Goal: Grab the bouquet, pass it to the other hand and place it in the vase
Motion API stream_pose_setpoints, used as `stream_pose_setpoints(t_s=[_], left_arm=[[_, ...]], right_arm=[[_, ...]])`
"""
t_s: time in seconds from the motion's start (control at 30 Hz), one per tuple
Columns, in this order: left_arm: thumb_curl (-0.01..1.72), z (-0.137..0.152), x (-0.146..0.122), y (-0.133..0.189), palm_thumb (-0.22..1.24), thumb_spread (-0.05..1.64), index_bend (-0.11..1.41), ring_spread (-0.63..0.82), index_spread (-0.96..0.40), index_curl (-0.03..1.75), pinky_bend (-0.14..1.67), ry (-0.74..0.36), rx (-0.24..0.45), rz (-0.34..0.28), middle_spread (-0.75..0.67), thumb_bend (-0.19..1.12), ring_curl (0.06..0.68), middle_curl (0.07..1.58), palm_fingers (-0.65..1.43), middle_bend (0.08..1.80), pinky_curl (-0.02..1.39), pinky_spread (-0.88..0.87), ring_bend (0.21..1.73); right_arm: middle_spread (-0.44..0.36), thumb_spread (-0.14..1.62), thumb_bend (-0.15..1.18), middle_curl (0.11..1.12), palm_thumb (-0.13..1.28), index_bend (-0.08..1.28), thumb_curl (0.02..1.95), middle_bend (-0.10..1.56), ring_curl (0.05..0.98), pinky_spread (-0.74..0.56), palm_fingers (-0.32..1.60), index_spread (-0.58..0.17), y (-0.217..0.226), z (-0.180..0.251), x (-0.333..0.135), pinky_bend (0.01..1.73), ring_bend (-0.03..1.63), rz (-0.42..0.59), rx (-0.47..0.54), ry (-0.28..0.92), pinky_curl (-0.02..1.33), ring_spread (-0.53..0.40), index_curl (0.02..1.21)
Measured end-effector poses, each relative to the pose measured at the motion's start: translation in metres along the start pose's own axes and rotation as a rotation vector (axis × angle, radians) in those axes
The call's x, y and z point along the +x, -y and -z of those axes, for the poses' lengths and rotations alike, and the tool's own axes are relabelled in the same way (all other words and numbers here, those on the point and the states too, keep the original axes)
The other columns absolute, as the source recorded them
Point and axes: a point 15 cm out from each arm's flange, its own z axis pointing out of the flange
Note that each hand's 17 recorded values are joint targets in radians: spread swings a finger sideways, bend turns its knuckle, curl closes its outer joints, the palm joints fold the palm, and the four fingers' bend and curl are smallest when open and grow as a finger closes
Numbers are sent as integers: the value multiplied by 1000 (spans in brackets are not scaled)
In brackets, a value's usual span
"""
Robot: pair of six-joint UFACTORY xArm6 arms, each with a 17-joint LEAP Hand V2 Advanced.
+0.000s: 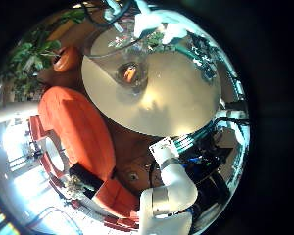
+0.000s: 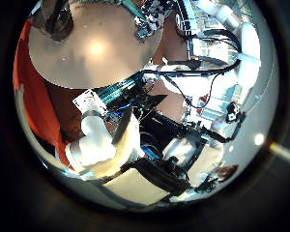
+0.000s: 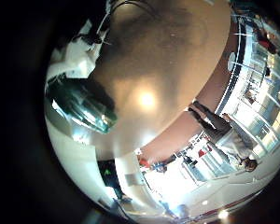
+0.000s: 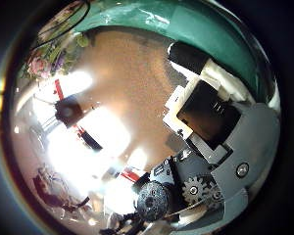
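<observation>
Right thumb side palm view: bouquet (image 4: 41,61) in right hand (image 4: 211,127), right against palm, fingers curled round it, holding it. Left hand (image 1: 171,201) relaxed, empty, vase (image 1: 127,61) facing its palm. Pickup seemingly done; next calls for passing bouquet to left hand.

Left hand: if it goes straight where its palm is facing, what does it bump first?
Probably the round tabletop, just beside the glass vase, though depth is hard to judge here.
</observation>
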Motion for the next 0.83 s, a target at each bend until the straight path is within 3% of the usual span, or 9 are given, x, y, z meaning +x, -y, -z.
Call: stream_pose_setpoints(t_s=[0.23, 0.33, 0.4, 0.43, 0.5, 0.53, 0.6, 0.73, 0.83], left_arm=[[300, -2, 1, 2, 333, 1154, 167, 554, 80, 323, 191, -6, -3, 6, 406, -19, 212, 356, 90, 216, 293, 535, 451], [300, -3, 1, 5, 333, 1154, 168, 553, 77, 323, 189, -11, -9, 21, 398, -19, 211, 358, 93, 220, 292, 534, 451], [300, -4, 2, 9, 333, 1154, 168, 553, 76, 323, 188, -22, -14, 38, 396, -19, 210, 358, 96, 225, 291, 531, 449], [300, -5, 3, 12, 333, 1154, 170, 552, 76, 324, 186, -29, -16, 47, 392, -19, 210, 359, 100, 226, 290, 530, 450], [300, -6, 4, 15, 333, 1154, 176, 548, 69, 326, 187, -39, -22, 74, 385, -19, 209, 359, 107, 229, 288, 529, 445], [302, -6, 4, 15, 337, 1152, 174, 547, 68, 327, 187, -41, -25, 94, 382, -18, 209, 360, 108, 231, 287, 528, 443], [304, -3, 3, 18, 339, 1155, 178, 543, 65, 329, 183, -41, -24, 142, 376, -18, 208, 361, 116, 234, 284, 527, 442], [304, 7, 3, 22, 352, 1162, 180, 541, 63, 337, 181, -39, -21, 198, 370, -17, 208, 362, 123, 235, 278, 519, 439], [304, 13, 0, 18, 357, 1166, 178, 541, 63, 340, 181, -41, -13, 224, 368, -17, 207, 361, 123, 235, 275, 517, 438]], right_arm=[[-156, 911, 80, 888, 1118, 1075, 818, 1321, 704, -155, 1118, -314, 0, 0, 0, 1557, 1421, 0, 0, 0, 416, -205, 1005], [-152, 937, -26, 871, 954, 1075, 804, 1309, 699, -178, 1117, -303, 0, 0, 0, 1518, 1419, 0, 0, 0, 425, -202, 1000], [-159, 974, -76, 823, 768, 950, 749, 1244, 668, -262, 1058, -312, 0, 0, 0, 1441, 1388, 0, 0, 0, 410, -212, 952], [-179, 998, -114, 790, 645, 717, 695, 1132, 661, -342, 744, -338, 0, 0, 0, 1475, 1394, 0, 0, 0, 426, -245, 914], [-196, 1028, -76, 734, 572, 455, 638, 965, 642, -393, 376, -370, 0, 0, 0, 1564, 1338, 0, 0, 0, 447, -266, 834], [-184, 1041, -65, 698, 542, 437, 613, 875, 617, -324, 173, -392, 0, 0, 0, 1501, 1261, 0, 0, 0, 431, -237, 792], [-154, 1055, -46, 633, 511, 422, 575, 769, 547, -142, 1, -426, 0, 0, 0, 1395, 1107, 0, 0, 0, 394, -147, 705], [-99, 1072, -30, 538, 495, 403, 521, 634, 415, 143, -33, -435, 0, 0, 0, 1254, 914, 0, 0, 0, 302, 13, 595], [-70, 1080, -26, 493, 498, 391, 493, 570, 369, 269, -15, -425, 0, 0, 0, 1162, 835, 0, 0, 0, 259, 82, 556]])
